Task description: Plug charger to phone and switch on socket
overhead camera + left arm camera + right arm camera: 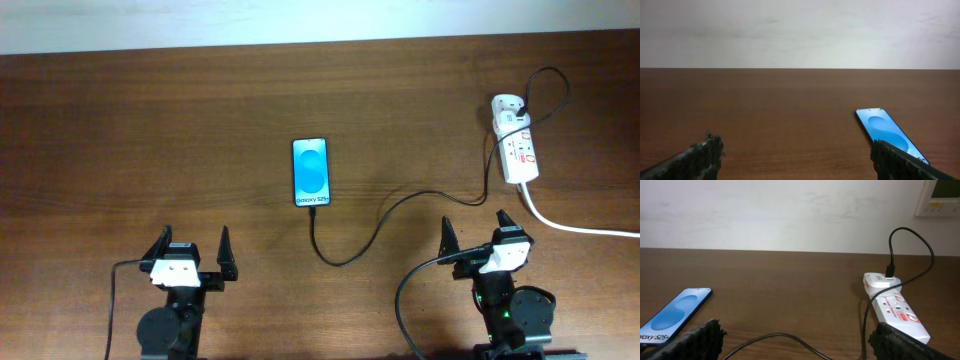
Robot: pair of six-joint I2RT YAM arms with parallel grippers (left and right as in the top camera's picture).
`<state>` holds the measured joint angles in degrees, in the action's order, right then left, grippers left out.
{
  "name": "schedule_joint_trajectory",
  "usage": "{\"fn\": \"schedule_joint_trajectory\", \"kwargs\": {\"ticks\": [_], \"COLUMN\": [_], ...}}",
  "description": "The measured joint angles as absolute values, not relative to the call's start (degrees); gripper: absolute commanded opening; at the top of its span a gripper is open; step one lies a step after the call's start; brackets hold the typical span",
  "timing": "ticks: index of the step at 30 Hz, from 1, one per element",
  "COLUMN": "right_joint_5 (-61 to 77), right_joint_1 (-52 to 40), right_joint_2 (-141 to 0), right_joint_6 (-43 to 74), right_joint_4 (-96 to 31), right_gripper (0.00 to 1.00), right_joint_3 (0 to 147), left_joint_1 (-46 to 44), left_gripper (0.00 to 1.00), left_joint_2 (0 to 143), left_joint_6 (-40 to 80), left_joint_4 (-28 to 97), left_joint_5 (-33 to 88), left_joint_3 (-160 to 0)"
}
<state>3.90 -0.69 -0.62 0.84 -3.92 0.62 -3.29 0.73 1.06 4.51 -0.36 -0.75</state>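
On the table: brown wood top; the phone, charger and socket all lie on it, with both arms at the near edge.
Phone: lies flat near the middle, blue screen up and lit, its white band at the end that faces the arms. In the left wrist view it lies ahead and to the right; in the right wrist view it lies ahead and to the left.
Charger: thin black cable. One end meets the near edge of the phone; whether the tip is seated in the port cannot be told. From there it loops toward the arms, curves right and climbs to the socket, arcs beyond it and ends in a black plug at the far end of the strip.
Socket: white strip with red markings, at the far right, well apart from the phone. Its switch position cannot be made out. A thick white cord leaves its near end and runs off to the right.
Left gripper: jaws spread wide, holding nothing, well above the table, nearer than the phone and to its left.
Right gripper: jaws spread wide, holding nothing, nearer than the socket; the cable crosses the table just ahead of its fingers.
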Motion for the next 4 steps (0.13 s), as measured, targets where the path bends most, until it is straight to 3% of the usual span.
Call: {"fn": "schedule_joint_trajectory", "kwargs": {"ticks": [4], "right_joint_5": [3.90], "right_joint_1": [-0.69], "right_joint_2": [-0.62], "right_joint_6": [0.78], "right_joint_4": [-3.92], "right_gripper": [0.98], "right_joint_3": [0.62], "left_joint_1": [-3.29], "left_gripper": [0.99], "left_joint_2": [0.73], "left_joint_6": [1.06], "left_joint_4": [4.51], "left_joint_5": [-0.34], "left_joint_3": [-0.75]}}
